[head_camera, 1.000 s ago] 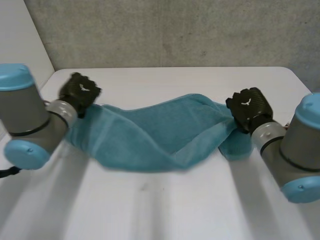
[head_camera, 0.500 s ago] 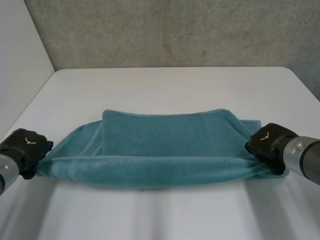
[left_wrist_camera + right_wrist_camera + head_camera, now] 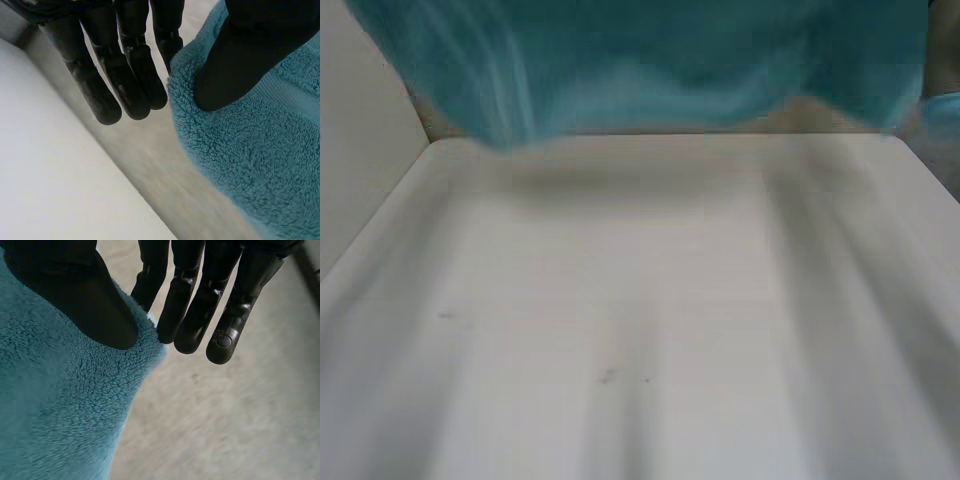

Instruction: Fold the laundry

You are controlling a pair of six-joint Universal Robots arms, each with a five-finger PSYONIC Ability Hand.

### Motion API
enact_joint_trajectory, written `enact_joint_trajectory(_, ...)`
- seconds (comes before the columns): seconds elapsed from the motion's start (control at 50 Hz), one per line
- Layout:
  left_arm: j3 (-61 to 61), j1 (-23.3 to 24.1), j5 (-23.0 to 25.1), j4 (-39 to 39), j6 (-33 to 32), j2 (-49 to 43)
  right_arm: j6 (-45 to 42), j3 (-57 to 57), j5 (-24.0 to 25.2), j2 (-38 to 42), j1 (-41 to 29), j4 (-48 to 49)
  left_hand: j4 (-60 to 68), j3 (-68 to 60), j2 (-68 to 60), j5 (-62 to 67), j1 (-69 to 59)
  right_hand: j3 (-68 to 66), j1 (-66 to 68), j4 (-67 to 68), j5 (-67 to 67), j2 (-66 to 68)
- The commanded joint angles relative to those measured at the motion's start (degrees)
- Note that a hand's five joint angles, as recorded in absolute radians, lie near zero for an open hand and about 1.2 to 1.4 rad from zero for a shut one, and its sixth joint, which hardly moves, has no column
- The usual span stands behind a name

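Aloft, one towel (image 3: 650, 60), pinched in fingers (image 3: 132, 75) of two hands: left hand (image 3: 240, 55), right hand (image 3: 75, 295).

- Left hand (image 3: 122, 70): the thumb (image 3: 235, 65) presses on the edge of the towel (image 3: 250, 165), pinching it against the nearest finger. The other fingers (image 3: 95, 95) reach out straight, side by side.
- Right hand (image 3: 200, 300): the thumb (image 3: 75, 295) clamps a towel corner against the nearest finger. The remaining fingers (image 3: 235, 315) are extended, close together.

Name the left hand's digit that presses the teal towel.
The thumb of the left hand: it presses the edge of the fluffy teal terry towel; the straight fingers hang beside the cloth.
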State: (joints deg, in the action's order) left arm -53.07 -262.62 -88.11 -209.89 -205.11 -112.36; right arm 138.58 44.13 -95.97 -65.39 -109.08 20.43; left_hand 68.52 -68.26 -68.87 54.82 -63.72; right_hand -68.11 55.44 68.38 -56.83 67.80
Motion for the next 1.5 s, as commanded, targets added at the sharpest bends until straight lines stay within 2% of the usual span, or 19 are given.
enact_joint_trajectory(0.02,-11.8,-0.9,-0.7,-5.9,2.6,3.5,-0.2,16.2,1.4,-5.2,0.1,3.3,11.5,-11.7,-11.1,15.2,-16.3,-11.9,24.6,11.6,-13.2,12.2)
enact_joint_trajectory(0.14,-22.9,-0.7,-0.6,-7.9,2.6,3.9,0.1,26.4,2.3,-5.2,0.0,1.6,11.5,-11.7,-11.1,15.2,-16.3,-11.9,24.6,11.6,-13.2,12.2)
enact_joint_trajectory(0.22,-31.6,-0.3,0.3,-7.9,2.6,3.1,0.3,33.1,4.6,-4.9,0.0,1.9,11.5,-11.7,-11.1,15.2,-16.3,-11.9,24.6,11.6,-13.2,12.2)
enact_joint_trajectory(0.28,-37.2,-0.3,1.4,-8.2,2.6,2.4,0.5,37.7,6.7,-2.0,0.1,1.9,11.5,-11.7,-11.1,15.2,-16.3,-11.9,24.6,11.6,-13.2,12.2)
enact_joint_trajectory(0.4,-47.6,-0.2,2.7,-8.1,2.5,1.0,0.0,44.9,6.7,5.4,-0.6,0.5,11.5,-11.7,-11.1,15.2,-16.3,-11.9,24.6,11.6,-13.2,12.2)
enact_joint_trajectory(0.52,-50.9,-0.8,2.6,-7.4,2.5,2.4,-0.8,50.3,6.8,1.8,-0.3,-6.1,11.5,-11.7,-11.1,15.2,-16.3,-11.9,24.6,11.6,-13.2,12.2)
enact_joint_trajectory(0.62,-55.0,-2.3,2.7,-5.5,2.5,8.3,-0.9,53.3,7.6,-4.3,0.2,-18.3,11.5,-11.7,-11.1,15.2,-16.3,-11.9,24.6,11.6,-13.2,12.2)
enact_joint_trajectory(0.7,-56.8,-2.5,3.4,-4.1,2.6,10.9,-0.9,53.5,9.2,-5.7,0.3,-28.5,11.5,-11.7,-11.1,15.2,-16.3,-11.5,24.1,11.2,-12.7,11.8)
enact_joint_trajectory(0.74,-57.5,-2.6,3.6,-3.6,2.6,12.2,-0.7,53.3,10.4,-6.4,0.4,-31.1,11.5,-11.7,-11.1,15.2,-16.3,15.5,-2.8,-15.8,14.2,-15.2)
enact_joint_trajectory(0.76,-57.7,-2.7,3.8,-3.3,2.6,12.8,-0.2,53.1,11.7,-7.8,0.7,-31.6,11.5,-11.7,-11.1,15.2,-16.3,36.8,-24.1,-37.1,35.5,-36.5)
enact_joint_trajectory(0.78,-58.1,-3.0,3.9,-2.8,2.7,13.8,0.1,52.9,12.4,-8.6,1.1,-31.3,11.5,-11.7,-11.1,15.2,-16.3,38.2,-25.5,-38.4,36.9,-37.9)
enact_joint_trajectory(0.92,-59.3,-3.4,3.9,-1.9,2.8,16.2,8.1,50.7,14.8,-13.1,5.9,-24.0,11.5,-11.7,-11.1,15.2,-16.3,42.4,-29.7,-42.7,41.1,-42.1)
enact_joint_trajectory(1.06,-60.7,-3.4,4.0,-2.0,2.9,16.4,14.8,48.1,14.8,-13.0,8.9,-24.3,11.5,-11.7,-11.1,15.2,-16.3,42.2,-29.5,-42.5,40.9,-41.9)
enact_joint_trajectory(1.26,-60.7,-4.3,4.0,-2.1,2.9,16.0,8.2,48.5,16.8,-10.4,12.1,-31.1,11.5,-11.7,-11.1,15.2,-16.3,41.2,-28.5,-41.5,39.9,-40.9)
enact_joint_trajectory(1.5,-60.6,-6.1,4.1,-2.5,2.9,15.9,7.8,46.6,18.5,-3.8,15.6,-32.6,11.5,-11.7,-11.1,15.2,-16.3,39.2,-26.5,-39.5,37.9,-38.9)
